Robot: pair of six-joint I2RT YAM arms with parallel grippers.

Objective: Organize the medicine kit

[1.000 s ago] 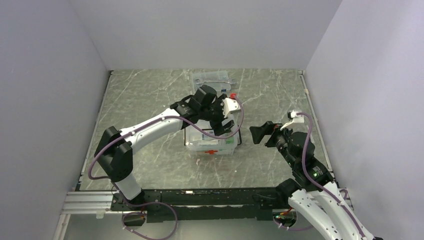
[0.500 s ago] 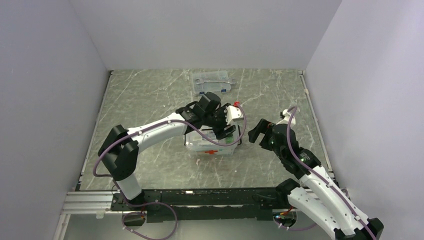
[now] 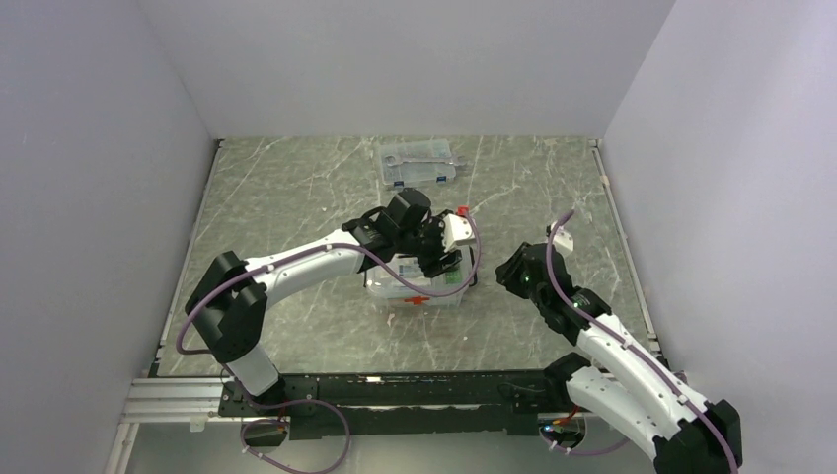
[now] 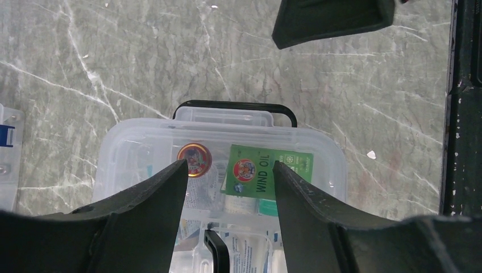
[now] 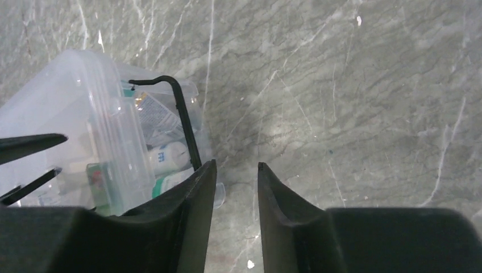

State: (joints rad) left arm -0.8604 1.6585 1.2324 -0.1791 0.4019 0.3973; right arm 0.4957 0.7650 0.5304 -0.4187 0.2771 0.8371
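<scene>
Green WIND OIL label (image 4: 267, 170) reads only past the left tool's (image 4: 229, 168) parted jaws; right tool (image 5: 237, 166) narrowly ajar.

Soft, even overhead light; faint shadows, sharp focus, little glare.

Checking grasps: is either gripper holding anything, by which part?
Nothing held: left gripper hangs open over the clear plastic medicine box; right gripper gapes empty beside it.
</scene>
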